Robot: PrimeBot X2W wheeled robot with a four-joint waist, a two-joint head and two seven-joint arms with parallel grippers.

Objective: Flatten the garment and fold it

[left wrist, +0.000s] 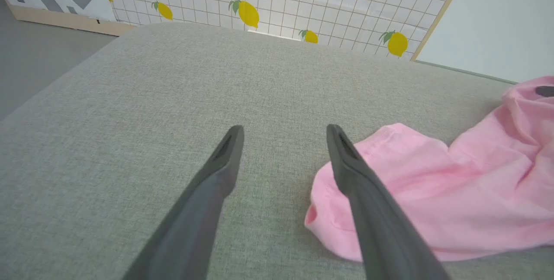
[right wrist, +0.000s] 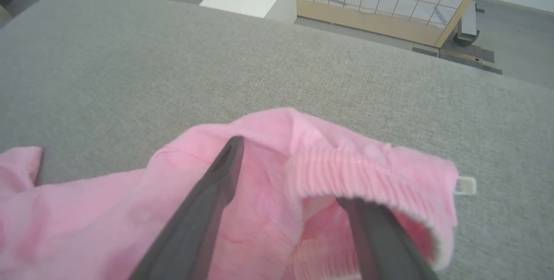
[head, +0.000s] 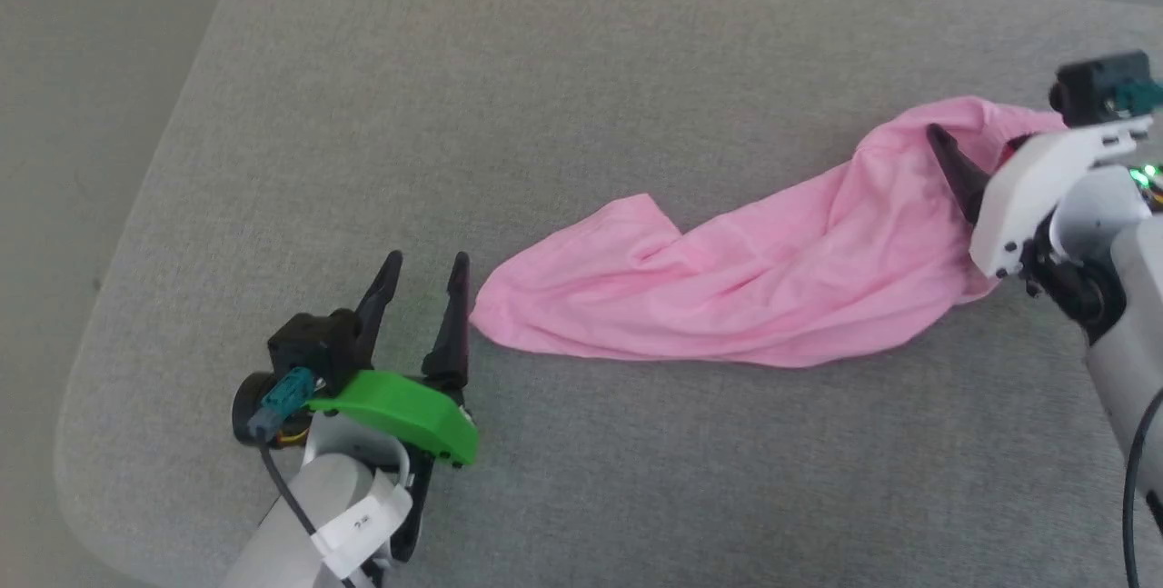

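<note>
Pink garment (head: 727, 279) crumpled centre-right on grey cushion (head: 454, 115); left gripper (head: 425, 272) spread lower left, right gripper (right wrist: 290, 169) spread astride waistband (right wrist: 368, 176).

Tip hidden, garment (right wrist: 108, 210) cropped.
At 4 o'clock its waistband (right wrist: 368, 176) hides one right gripper (right wrist: 285, 150) fingertip; garment runs off at 9.

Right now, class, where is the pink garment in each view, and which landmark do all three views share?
Head view: garment stretches from centre to the right.
Left wrist view: garment in the lower right corner.
Right wrist view: garment across the bottom, waistband at right.
Shared landmark: the grey cushion beneath it.
</note>
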